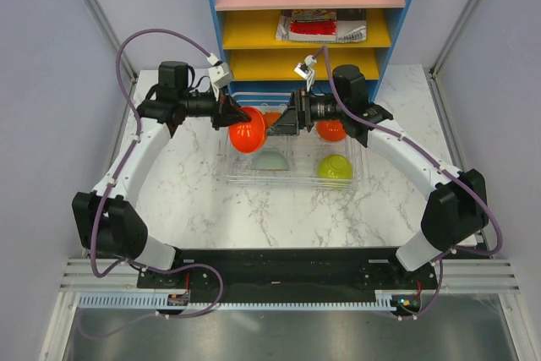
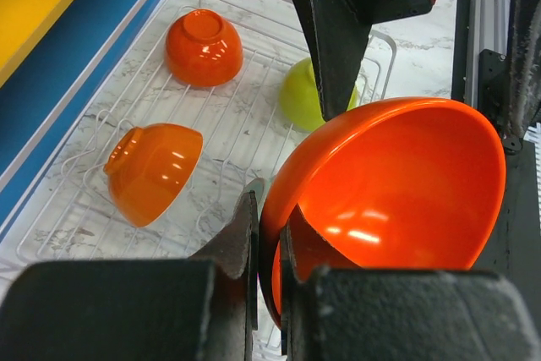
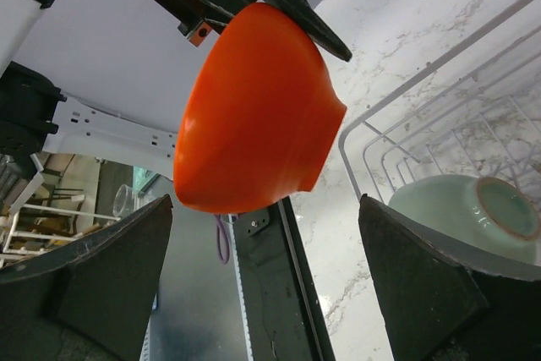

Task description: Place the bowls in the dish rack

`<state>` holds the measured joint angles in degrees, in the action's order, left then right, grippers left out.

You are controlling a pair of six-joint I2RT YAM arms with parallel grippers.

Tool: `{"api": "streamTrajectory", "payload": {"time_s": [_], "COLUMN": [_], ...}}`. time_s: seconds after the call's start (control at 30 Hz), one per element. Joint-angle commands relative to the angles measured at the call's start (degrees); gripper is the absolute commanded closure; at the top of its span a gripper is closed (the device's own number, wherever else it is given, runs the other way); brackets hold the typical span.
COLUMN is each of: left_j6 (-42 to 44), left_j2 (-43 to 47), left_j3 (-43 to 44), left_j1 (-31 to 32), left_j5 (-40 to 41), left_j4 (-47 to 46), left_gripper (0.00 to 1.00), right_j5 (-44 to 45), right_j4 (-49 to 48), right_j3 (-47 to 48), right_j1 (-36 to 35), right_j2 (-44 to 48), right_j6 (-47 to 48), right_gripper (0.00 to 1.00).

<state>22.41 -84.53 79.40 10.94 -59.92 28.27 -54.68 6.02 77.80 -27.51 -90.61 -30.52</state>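
Surface [image 1: 194,200]: white marble top, it carries the dish rack and the shelf unit.
Shelf unit [image 1: 254,35]: blue frame with pink and yellow shelves, it stands at the far edge, just behind the rack.
Dish rack [image 1: 296,180]: white wire, in the middle of the surface, with four bowls inside.
Left arm [image 1: 127,166]: its jaws are narrow and pinch the rim of the red bowl.
Right arm [image 1: 423,166]: its jaws are wide and hold nothing; they face the red bowl from the right.
Red bowl [image 1: 248,134]: in the air over the left end of the rack, tilted on its side.
Orange bowls: one [image 1: 331,130] upside down at the back right, one [image 1: 272,117] on its side at the back.
Mint bowl [image 1: 270,160]: upside down at the front.
Green bowl [image 1: 335,166]: at the front right.
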Motion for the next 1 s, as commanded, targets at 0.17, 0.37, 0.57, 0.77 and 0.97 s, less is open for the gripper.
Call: {"api": "streamTrajectory", "payload": {"time_s": [0.17, 0.37, 0.57, 0.77, 0.97], "left_j6": [-2.99, -3.43, -2.9, -3.25, -3.25], "left_j2": [-1.95, -0.2, 3.32, 3.76, 3.58], "left_j3": [4.01, 2.79, -1.34, -1.44, -1.44], "left_j1": [2.33, 4.09, 6.81, 6.82, 6.81], "left_j5": [0.94, 3.92, 10.16, 12.02, 12.37], "left_j4": [-1.11, -3.22, -8.67, -10.16, -10.25], "left_gripper": [0.98, 0.98, 0.98, 0.98, 0.98], "right_j5": [-3.33, -3.86, -4.3, -5.44, -8.08], "right_j4": [-11.21, -14.28, -18.58, -20.78, -25.44], "right_j3": [-2.57, -3.0, -4.41, -5.29, -7.13], "right_j1": [0.17, 0.17, 0.17, 0.26, 1.05], "right_j2": [-0.18, -1.5, -2.64, -2.47, -1.5], "right_j6": [-7.53, -10.86, -14.38, -15.97, -17.9], "right_gripper": [0.02, 0.02, 0.02, 0.08, 0.15]}}
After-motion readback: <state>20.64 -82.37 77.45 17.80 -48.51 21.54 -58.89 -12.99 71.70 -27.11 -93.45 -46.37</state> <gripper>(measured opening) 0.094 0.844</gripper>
